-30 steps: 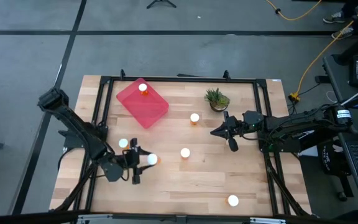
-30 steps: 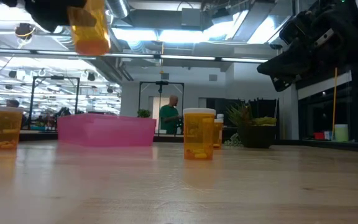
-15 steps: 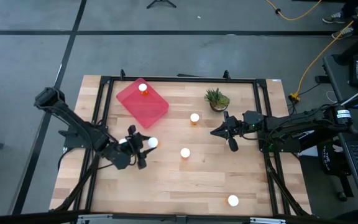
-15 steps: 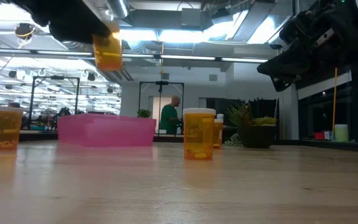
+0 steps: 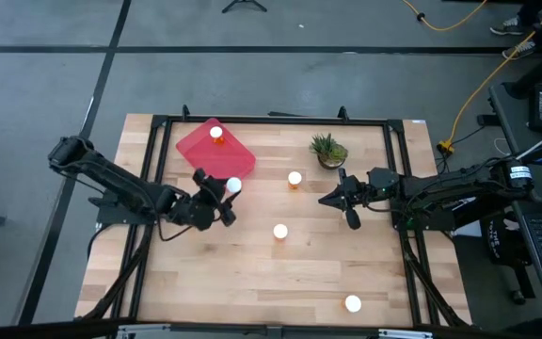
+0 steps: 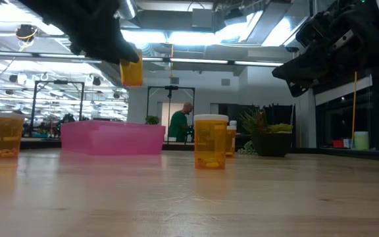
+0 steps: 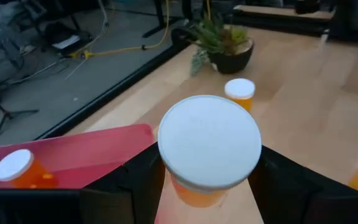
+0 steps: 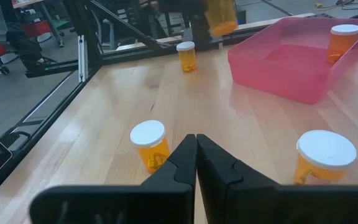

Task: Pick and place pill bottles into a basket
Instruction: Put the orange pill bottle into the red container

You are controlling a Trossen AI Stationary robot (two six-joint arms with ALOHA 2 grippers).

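Note:
My left gripper (image 5: 222, 194) is shut on an orange pill bottle with a white cap (image 5: 233, 185). It is held in the air just off the near-right corner of the red basket (image 5: 216, 158). One bottle (image 5: 216, 134) stands inside the basket. Three more bottles stand on the table, one (image 5: 294, 178) near the plant, one (image 5: 279, 231) mid-table and one (image 5: 352, 303) near the front edge. A further bottle (image 8: 187, 56) shows in the right wrist view. My right gripper (image 5: 348, 203) is shut and empty, above the table right of centre. My left gripper pinches the bottle's orange body (image 7: 194, 196) just below the white cap (image 7: 209, 142), one finger (image 7: 143, 180) on each side. The fingers come from the table's left side. The bottle is upright and lifted clear, above the height of the basket wall (image 6: 131, 69).
A small green potted plant (image 5: 328, 150) stands at the back, right of the basket. A black metal frame (image 5: 271, 121) runs around the table. The near half of the tabletop holds only two bottles. A person (image 6: 179, 122) stands far behind the table.
My left gripper has carried the bottle from the near-left part of the table almost straight toward the far edge, up to the basket's near-right corner. The bottle stayed upright and clear of the table. The bottle that stood beside it is now under the arm in the high view.

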